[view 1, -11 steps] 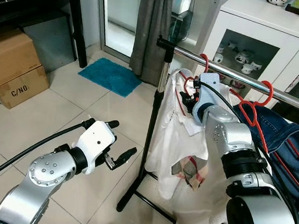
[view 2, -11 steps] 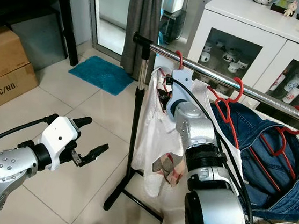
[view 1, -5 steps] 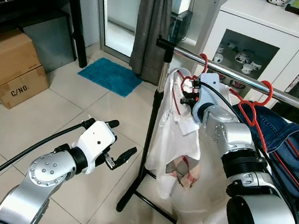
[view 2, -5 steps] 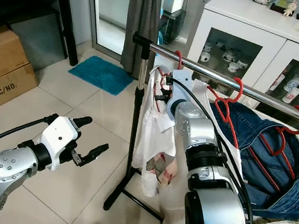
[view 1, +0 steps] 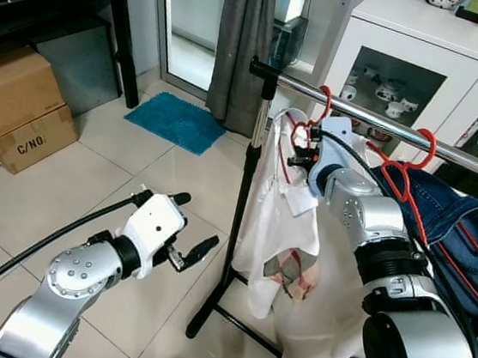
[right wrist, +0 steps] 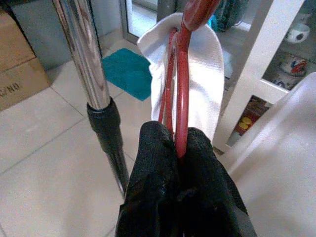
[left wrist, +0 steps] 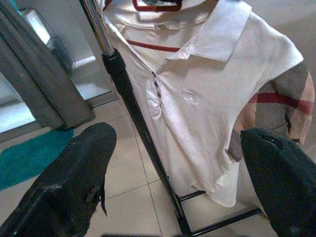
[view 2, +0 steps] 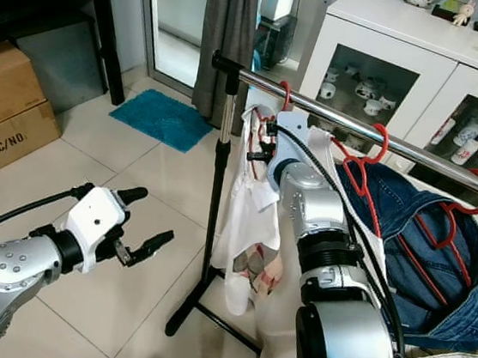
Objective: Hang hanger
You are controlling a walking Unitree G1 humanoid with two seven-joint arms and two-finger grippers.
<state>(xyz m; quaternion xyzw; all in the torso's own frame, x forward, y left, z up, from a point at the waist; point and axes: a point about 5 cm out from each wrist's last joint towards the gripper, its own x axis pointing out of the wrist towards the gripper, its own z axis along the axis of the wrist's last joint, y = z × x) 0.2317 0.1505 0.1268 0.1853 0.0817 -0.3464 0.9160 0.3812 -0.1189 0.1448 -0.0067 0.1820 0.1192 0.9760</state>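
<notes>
A red hanger (view 1: 321, 102) carries a white polo shirt (view 1: 278, 227) with checked sleeve trim, and its hook lies over the chrome rail (view 1: 375, 118) of a clothes rack. My right gripper (view 1: 301, 148) is raised to the shirt's collar and is shut on the red hanger's neck (right wrist: 181, 116). My left gripper (view 1: 192, 224) hangs open low over the floor, left of the rack's black upright (view 1: 240, 205), with nothing between its fingers (left wrist: 74, 182). The left wrist view looks at the shirt front (left wrist: 207, 98).
Two more red hangers (view 2: 370, 164) sit further right on the rail, one holding blue jeans (view 2: 425, 252). A white glass-door cabinet (view 1: 424, 70) stands behind. Cardboard boxes (view 1: 18, 106), a black desk (view 1: 65, 4), a teal mat (view 1: 176, 120) and a grey curtain (view 1: 246, 42) lie to the left.
The shirt has swung and settled closer against the rack's upright, its lower hem shifting. My right gripper shifted slightly at the collar. The left arm barely moved.
</notes>
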